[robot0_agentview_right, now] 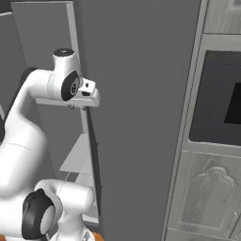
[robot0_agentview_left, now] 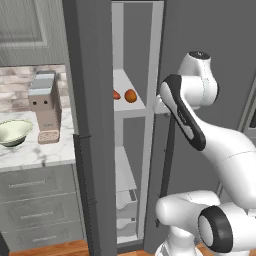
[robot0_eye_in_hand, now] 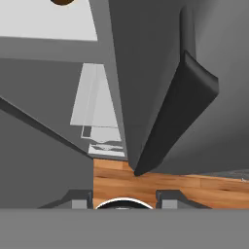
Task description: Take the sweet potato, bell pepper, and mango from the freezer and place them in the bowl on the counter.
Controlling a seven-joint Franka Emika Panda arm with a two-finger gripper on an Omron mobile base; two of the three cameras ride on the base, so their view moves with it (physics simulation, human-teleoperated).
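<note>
Arm posture first: you have it rising from the base, elbow bent, reaching up and forward so the hand sits at the edge of the freezer (robot0_agentview_left: 137, 125) door. Your gripper (robot0_eye_in_hand: 124, 197) points down along the dark door handle (robot0_eye_in_hand: 177, 114), its fingers spread apart with nothing between them. Inside the freezer, the mango (robot0_agentview_left: 130, 96) rests near the front edge of the upper shelf, a reddish item (robot0_agentview_left: 116, 94) just beside it. The bowl (robot0_agentview_left: 12, 132) stands near the counter's (robot0_agentview_left: 35, 152) left edge, beside a coffee machine (robot0_agentview_left: 45, 107).
</note>
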